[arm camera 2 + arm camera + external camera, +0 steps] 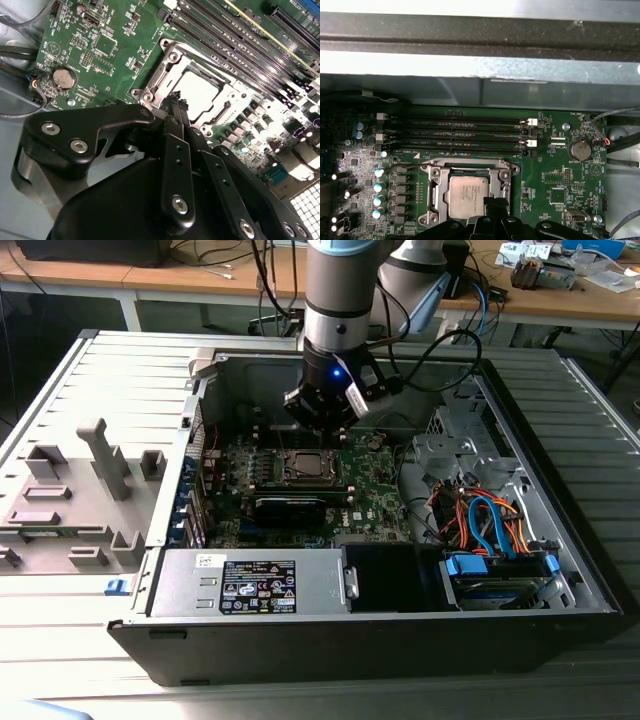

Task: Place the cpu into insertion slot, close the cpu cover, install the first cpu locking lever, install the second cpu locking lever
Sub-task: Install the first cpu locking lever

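The cpu sits in the slot w/ the cover down over it. Gripper hovers at the socket edge, fingertips pressed together, holding nothing. Lever status unclear; probably both left.

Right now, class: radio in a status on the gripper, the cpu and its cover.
Gripper shut, tips at cpu cover edge. Cpu seated in insertion slot, cover down. Nothing in the way.
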Robot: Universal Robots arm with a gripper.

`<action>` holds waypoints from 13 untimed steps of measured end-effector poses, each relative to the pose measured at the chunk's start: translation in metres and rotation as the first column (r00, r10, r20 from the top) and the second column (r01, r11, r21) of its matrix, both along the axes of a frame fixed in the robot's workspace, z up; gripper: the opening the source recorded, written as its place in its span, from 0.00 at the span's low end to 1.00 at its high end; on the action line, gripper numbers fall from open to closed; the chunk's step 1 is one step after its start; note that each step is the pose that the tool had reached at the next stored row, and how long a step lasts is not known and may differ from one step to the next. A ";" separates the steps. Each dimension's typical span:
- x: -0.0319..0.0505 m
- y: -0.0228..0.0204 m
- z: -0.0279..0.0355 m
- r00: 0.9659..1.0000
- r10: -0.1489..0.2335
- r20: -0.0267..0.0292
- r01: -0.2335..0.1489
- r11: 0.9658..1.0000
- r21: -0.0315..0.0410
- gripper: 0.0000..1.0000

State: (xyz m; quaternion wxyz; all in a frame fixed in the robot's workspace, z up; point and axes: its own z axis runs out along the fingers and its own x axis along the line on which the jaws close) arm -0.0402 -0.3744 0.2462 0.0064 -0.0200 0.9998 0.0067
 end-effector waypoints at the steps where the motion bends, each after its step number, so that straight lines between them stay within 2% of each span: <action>1: -0.0003 0.0000 0.0000 1.000 0.000 0.000 0.000 1.000 0.000 0.11; 13: -0.0097 0.0000 0.0003 1.000 0.000 0.004 0.000 1.000 0.000 0.11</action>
